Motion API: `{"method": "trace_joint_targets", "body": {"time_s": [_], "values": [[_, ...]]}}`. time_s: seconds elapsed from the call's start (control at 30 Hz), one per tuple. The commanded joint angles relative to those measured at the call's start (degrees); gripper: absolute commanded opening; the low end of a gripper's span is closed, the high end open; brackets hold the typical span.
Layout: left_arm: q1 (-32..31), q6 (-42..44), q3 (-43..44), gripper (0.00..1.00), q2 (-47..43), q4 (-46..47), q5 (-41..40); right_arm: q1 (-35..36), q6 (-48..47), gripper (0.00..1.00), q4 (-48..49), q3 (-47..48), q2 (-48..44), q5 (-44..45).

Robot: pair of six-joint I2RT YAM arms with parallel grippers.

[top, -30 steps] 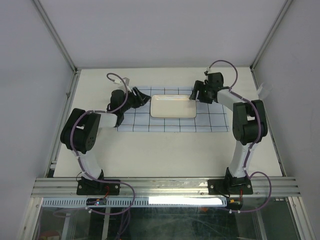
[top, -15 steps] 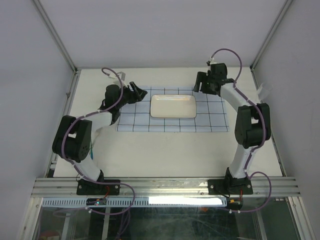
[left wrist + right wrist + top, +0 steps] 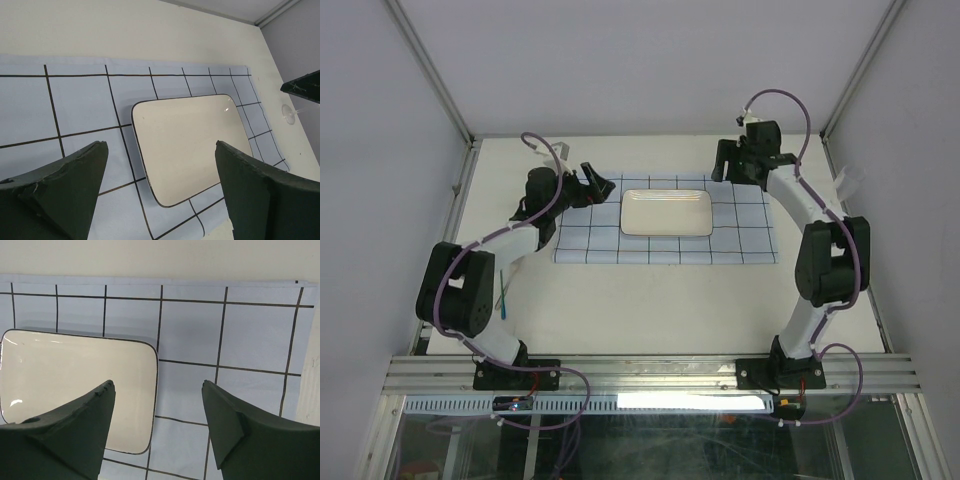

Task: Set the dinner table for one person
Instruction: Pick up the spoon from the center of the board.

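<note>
The cream-white dinner table carries a pale-blue cloth with dark grid lines. A white rectangular plate lies on the cloth's middle. My left gripper is open and empty, raised over the cloth's left end. In the left wrist view its jaws stand wide apart above the plate and cloth. My right gripper is open and empty above the cloth's far right corner. In the right wrist view it looks down on the plate's right end and the cloth.
A thin teal stick-like item lies on the table beside the left arm. A small clear object sits at the table's right edge and also shows in the left wrist view. Aluminium rails border the near edge.
Both grippers have drawn back from the plate's ends, the left one leftward and the right one toward the far right. The left arm's swing uncovered the teal item.
</note>
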Motion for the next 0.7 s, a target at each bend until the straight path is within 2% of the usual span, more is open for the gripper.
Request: {"method": "trace_joint_targets", "body": {"time_s": [0.0,0.33,0.4,0.43,0.47,0.67], "values": [[0.3,1.0,0.5,0.91,-4.3,-0.3,0.6,0.5,-1.6,0.73,0.6,1.5,-4.7,-0.1],[0.6,-4.1,-2.8,0.94,-9.4,-0.1,1.2,0.7,0.0,0.68,4.5,-4.1,-10.4,-6.4],[0.7,-5.4,-4.0,0.95,-11.9,1.4,1.7,0.7,0.2,0.76,4.6,-4.7,-11.7,-7.2],[0.8,-6.1,-4.5,0.97,-12.4,2.2,2.0,0.6,0.3,0.9,4.7,-5.0,-12.3,-7.8],[1.0,-6.8,-5.0,0.98,-12.7,2.7,2.2,0.6,0.4,0.99,4.9,-5.3,-12.7,-8.4],[2.4,-11.0,-6.9,0.99,-12.9,5.4,6.9,0.8,1.1,1.0,5.9,-7.1,-14.8,-10.5]]}}
